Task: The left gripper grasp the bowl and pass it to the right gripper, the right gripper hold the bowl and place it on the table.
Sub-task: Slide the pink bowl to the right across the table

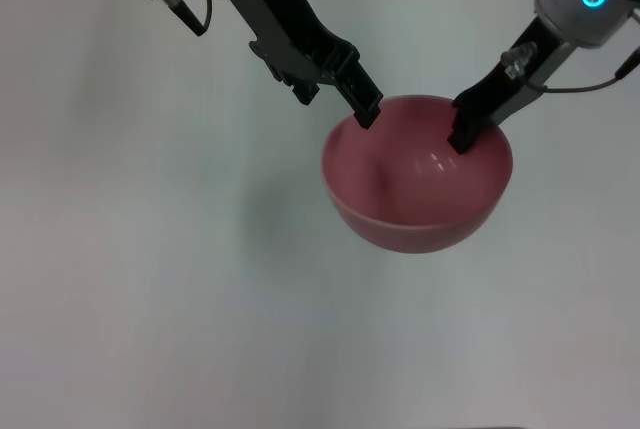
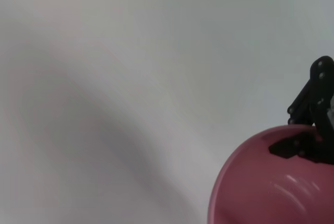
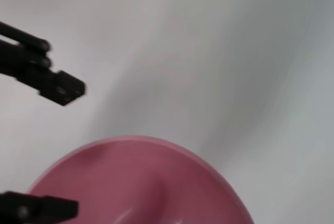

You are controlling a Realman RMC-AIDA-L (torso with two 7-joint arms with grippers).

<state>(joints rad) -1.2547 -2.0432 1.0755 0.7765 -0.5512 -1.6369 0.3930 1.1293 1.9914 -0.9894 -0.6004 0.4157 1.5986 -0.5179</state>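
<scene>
Right gripper [image 1: 462,135] clamps round pink plastic bowl [image 1: 417,174] rim | left gripper [image 1: 366,107] at opposite rim, parted | bowl glossy, holds nothing, above white table [image 1: 150,249]

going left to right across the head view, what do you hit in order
bare table → left tool at the bowl's left rim → pink bowl → right tool at the bowl's right rim

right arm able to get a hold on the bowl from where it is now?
Probably yes. The right end effector is already at the bowl rim, one finger inside the far right edge, nothing between them. The left end effector sits at the opposite rim, clear of it.
</scene>
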